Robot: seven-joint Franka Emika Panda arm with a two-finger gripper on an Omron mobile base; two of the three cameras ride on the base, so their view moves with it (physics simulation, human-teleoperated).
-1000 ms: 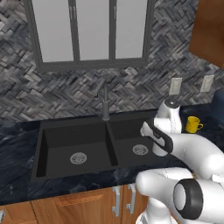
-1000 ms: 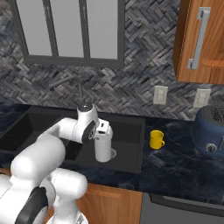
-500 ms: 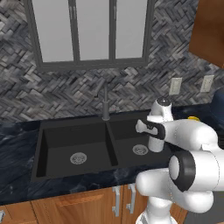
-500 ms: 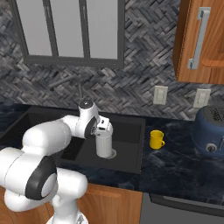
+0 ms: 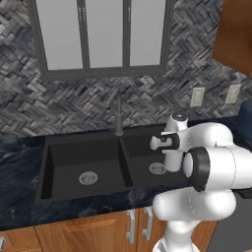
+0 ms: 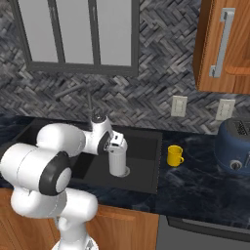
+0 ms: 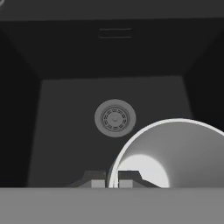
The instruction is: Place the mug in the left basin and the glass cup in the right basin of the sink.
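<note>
The glass cup (image 6: 117, 161) is shown at centre frame, upright over the right basin (image 6: 141, 168), its rim pinched by the closed claw (image 7: 113, 183). A rigid, smooth, probably light and breakable tumbler is judged; a wall grip near the rim suits it. The mug (image 6: 174, 156) is seen right of centre on the bench (image 6: 205, 180), best taken across its body.

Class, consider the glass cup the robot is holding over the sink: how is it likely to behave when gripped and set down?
The glass cup looks rigid and smooth, so probably slippery. The gripper pinches only its rim, so it may swing or slip. Tall and narrow, it could tip when set near the drain of the right basin.
</note>
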